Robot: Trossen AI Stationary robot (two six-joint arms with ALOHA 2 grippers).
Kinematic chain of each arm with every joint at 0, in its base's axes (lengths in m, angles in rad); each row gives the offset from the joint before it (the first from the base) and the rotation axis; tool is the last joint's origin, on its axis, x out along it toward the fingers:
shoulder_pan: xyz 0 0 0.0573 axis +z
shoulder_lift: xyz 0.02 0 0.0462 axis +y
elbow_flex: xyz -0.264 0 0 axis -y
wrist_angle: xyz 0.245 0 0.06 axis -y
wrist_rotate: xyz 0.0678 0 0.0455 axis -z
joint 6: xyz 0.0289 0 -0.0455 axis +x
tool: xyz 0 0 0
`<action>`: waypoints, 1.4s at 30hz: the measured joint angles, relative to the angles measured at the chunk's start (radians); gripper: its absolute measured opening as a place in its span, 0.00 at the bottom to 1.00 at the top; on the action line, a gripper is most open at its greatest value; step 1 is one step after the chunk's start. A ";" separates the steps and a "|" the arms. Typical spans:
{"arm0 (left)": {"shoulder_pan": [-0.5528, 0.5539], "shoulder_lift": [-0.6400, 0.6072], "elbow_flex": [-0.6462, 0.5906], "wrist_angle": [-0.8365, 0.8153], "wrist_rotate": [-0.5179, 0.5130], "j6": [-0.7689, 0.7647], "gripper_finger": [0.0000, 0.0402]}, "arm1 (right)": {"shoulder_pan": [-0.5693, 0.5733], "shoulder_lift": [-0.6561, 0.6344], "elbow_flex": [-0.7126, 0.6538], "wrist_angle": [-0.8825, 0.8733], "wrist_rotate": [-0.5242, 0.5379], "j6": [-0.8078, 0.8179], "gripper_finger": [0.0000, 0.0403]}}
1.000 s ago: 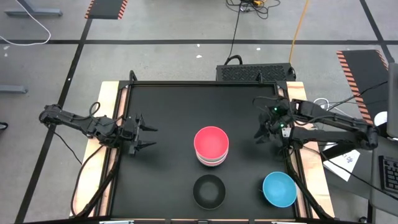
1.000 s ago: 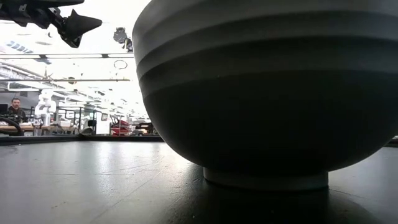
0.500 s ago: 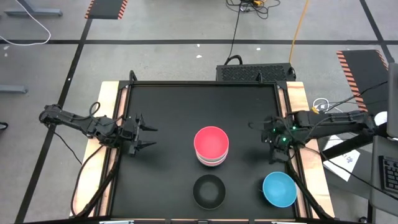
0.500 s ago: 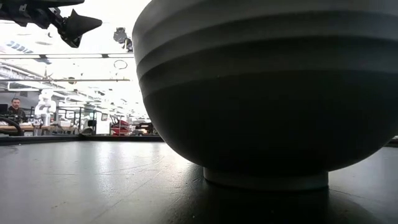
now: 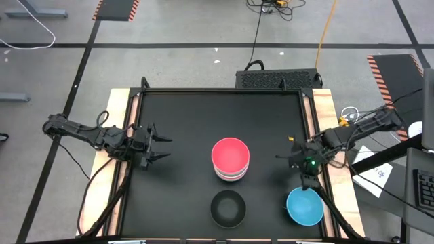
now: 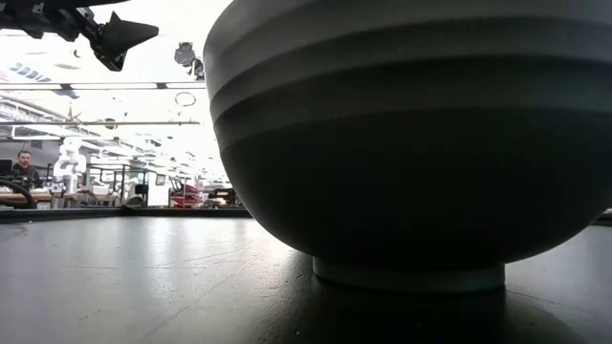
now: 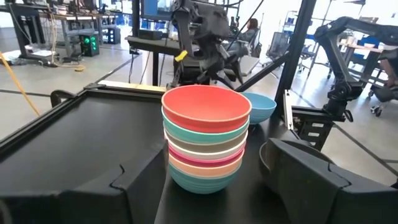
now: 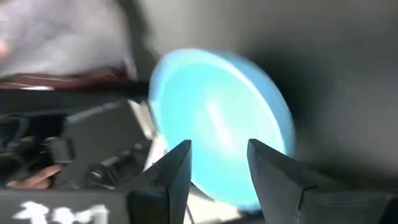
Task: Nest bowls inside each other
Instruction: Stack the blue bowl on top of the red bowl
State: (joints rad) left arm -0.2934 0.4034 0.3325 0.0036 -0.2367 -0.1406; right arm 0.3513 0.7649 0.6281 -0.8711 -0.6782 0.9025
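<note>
Several bowls sit nested in one stack (image 5: 230, 160) at the table's middle, a pink-red one on top; the left wrist view shows the stack (image 7: 205, 140) resting on its bottom turquoise bowl. A black bowl (image 5: 228, 207) stands alone near the front edge and fills the low view (image 6: 411, 143). A blue bowl (image 5: 304, 206) stands upright at the front right. My right gripper (image 5: 298, 173) hangs open just beyond the blue bowl (image 8: 217, 124), tipped down toward it and touching nothing. My left gripper (image 5: 161, 148) waits open at the left edge, level, facing the stack.
The black table top (image 5: 183, 115) has a raised frame along its sides (image 5: 312, 122). A dark box (image 5: 278, 78) sits behind the far edge. Bare table lies between the stack and each arm.
My right gripper has swung from the far right of the table toward the near edge, sinking a little and rolling about its own axis, and now hangs by the blue bowl. The bowls have kept still.
</note>
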 joint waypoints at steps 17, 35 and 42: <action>0.000 0.000 0.000 0.035 0.005 0.005 0.68 | 0.233 0.207 0.000 0.046 0.131 0.201 0.35; 0.000 0.002 0.000 0.027 0.027 0.008 0.68 | 0.233 0.183 0.000 0.187 0.149 0.219 0.35; 0.000 0.002 0.000 0.024 0.027 0.008 0.68 | 0.231 0.133 0.000 0.164 0.162 0.209 0.35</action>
State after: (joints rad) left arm -0.2932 0.4057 0.3325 0.0273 -0.2092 -0.1322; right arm 0.5821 0.8978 0.6281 -0.7074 -0.5160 1.1112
